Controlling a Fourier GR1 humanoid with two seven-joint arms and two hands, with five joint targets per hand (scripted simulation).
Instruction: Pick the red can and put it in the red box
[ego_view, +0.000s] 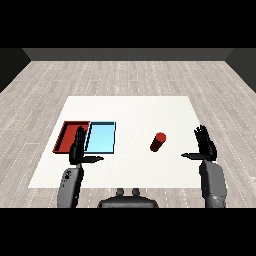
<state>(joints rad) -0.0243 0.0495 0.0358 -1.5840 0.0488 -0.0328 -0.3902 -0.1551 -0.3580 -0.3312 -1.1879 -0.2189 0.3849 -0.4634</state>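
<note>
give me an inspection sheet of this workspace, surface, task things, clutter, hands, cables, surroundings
surface: white table, lying on a grey plank floor
job's things: red can stands on the table right of centre, apart from both hands; red tray at the table's left, nothing in it
clutter: light blue tray beside the red tray, on its right
hands: left hand open, over the red tray's near right corner; right hand open, right of the can, holding nothing
cables: nothing seen
surroundings: dark wall beyond the floor
</note>
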